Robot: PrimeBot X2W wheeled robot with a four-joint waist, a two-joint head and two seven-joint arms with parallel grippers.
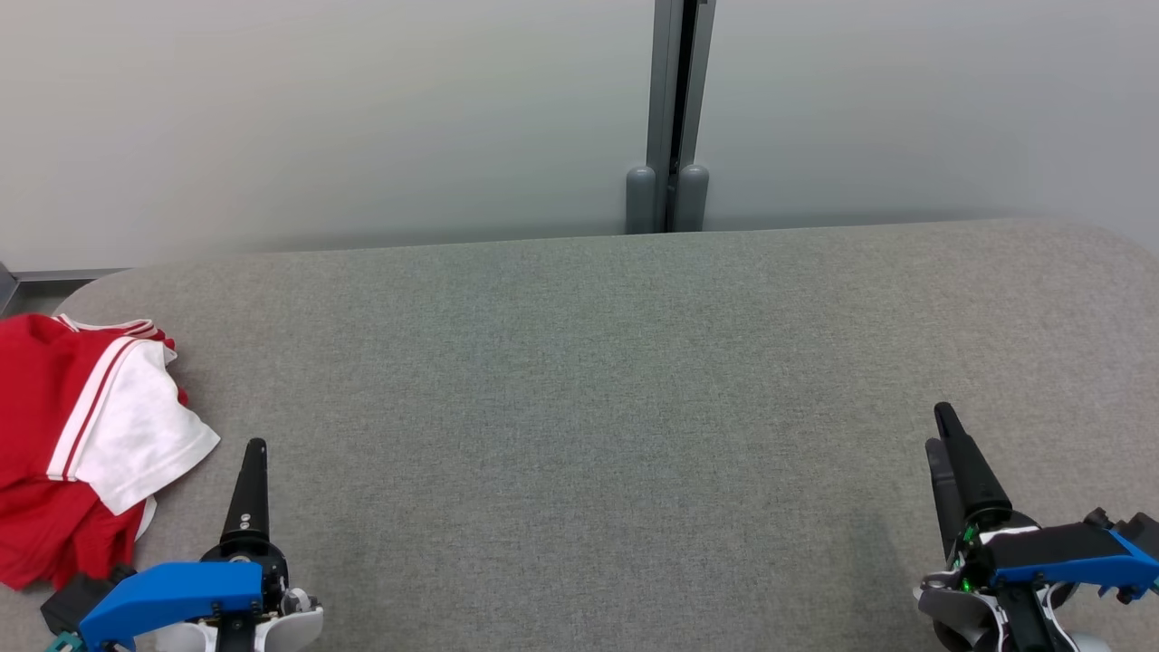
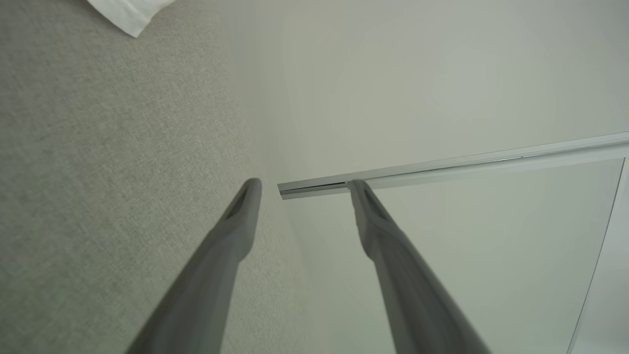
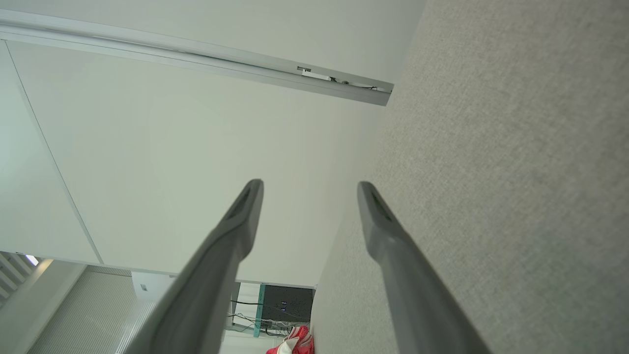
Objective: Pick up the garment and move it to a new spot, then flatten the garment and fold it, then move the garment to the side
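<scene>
Grey table (image 1: 579,380); left tool (image 2: 303,184) and right tool (image 3: 309,184) point forward, spread wide, empty; garment (image 1: 63,435) near the left.

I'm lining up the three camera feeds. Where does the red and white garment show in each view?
Head view: the garment lies at the left edge, on the table's near left part.
Left wrist view: a white corner of it at the top left.
Right wrist view: a small red and white bit at the bottom edge, near the middle.
Shared landmark: the grey fabric table.
</scene>
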